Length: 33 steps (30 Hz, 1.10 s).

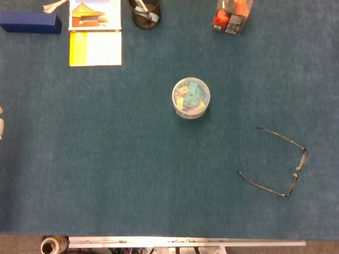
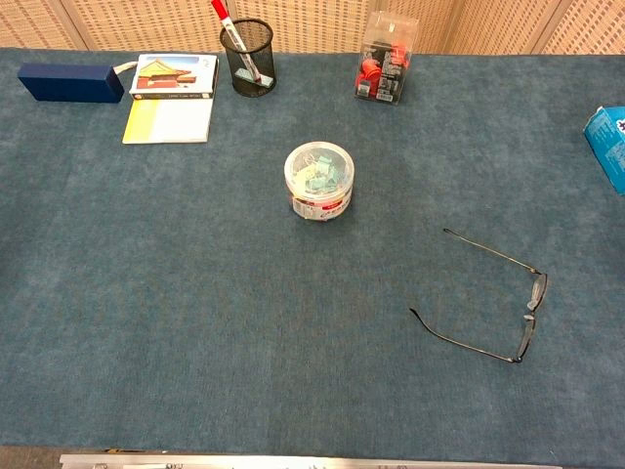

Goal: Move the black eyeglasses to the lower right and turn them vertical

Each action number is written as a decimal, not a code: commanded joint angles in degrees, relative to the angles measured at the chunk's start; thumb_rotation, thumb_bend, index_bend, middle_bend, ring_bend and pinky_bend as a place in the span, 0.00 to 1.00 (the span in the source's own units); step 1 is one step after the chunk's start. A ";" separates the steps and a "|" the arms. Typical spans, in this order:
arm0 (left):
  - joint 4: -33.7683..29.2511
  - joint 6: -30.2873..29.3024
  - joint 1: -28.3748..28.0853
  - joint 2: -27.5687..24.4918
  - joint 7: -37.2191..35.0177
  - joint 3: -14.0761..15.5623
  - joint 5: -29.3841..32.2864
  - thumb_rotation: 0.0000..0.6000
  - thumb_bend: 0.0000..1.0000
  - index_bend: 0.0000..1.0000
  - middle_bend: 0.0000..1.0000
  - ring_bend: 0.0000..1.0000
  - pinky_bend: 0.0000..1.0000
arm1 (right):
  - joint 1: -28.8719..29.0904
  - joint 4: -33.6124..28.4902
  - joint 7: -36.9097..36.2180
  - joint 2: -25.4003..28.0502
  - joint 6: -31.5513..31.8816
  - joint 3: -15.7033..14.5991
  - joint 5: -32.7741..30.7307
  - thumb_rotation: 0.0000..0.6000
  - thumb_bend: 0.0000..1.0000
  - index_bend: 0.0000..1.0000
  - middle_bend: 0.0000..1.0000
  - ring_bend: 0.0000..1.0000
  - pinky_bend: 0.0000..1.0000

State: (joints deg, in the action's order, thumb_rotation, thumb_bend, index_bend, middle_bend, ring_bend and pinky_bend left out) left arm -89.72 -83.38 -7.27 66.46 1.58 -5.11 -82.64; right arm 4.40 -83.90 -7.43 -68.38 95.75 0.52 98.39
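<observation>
The black eyeglasses (image 1: 300,165) (image 2: 531,305) lie on the blue table mat at the lower right. Their thin temples are unfolded and point left, and the lens front runs roughly top to bottom on the right side. Nothing touches them. A pale sliver (image 1: 1,123) at the far left edge of the head view may be part of my left hand, with just its fingertips showing. My right hand appears in neither view.
A clear tub of coloured clips (image 1: 190,98) (image 2: 318,181) stands mid-table. Along the far edge are a dark blue case (image 2: 70,82), a booklet (image 2: 171,98), a mesh pen cup (image 2: 248,57) and a clear box of red items (image 2: 385,59). A blue carton (image 2: 609,145) sits at the right edge.
</observation>
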 commanded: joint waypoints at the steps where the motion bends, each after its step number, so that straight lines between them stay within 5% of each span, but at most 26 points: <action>1: -0.17 -0.44 0.26 -0.23 -0.14 0.03 0.01 1.00 0.38 0.48 0.54 0.40 0.53 | 0.33 0.02 0.41 -0.25 -0.55 -0.14 0.37 1.00 0.55 0.21 0.28 0.18 0.29; 12: -0.31 -1.26 0.87 -0.58 -0.27 0.14 0.29 1.00 0.38 0.47 0.54 0.40 0.53 | 1.18 -0.21 1.49 -0.41 -2.92 -1.45 1.90 1.00 0.55 0.24 0.29 0.18 0.29; 25: -0.93 -2.88 1.76 -0.79 -0.07 0.78 -0.85 1.00 0.38 0.48 0.54 0.39 0.53 | 3.35 -5.71 4.83 4.59 -11.52 -9.05 8.77 1.00 0.63 0.41 0.45 0.28 0.40; 33: -0.97 -3.95 2.43 -1.05 -0.55 0.71 -0.87 1.00 0.38 0.48 0.54 0.40 0.53 | 5.89 -10.50 5.38 8.89 -17.52 -12.31 11.12 1.00 0.77 0.48 0.49 0.32 0.44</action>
State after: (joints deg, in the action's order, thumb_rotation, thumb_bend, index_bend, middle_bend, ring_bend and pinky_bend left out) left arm -90.69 -87.32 -4.86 65.42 1.04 -4.39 -83.52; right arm 9.86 -93.90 -2.14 -59.99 78.71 -11.35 109.13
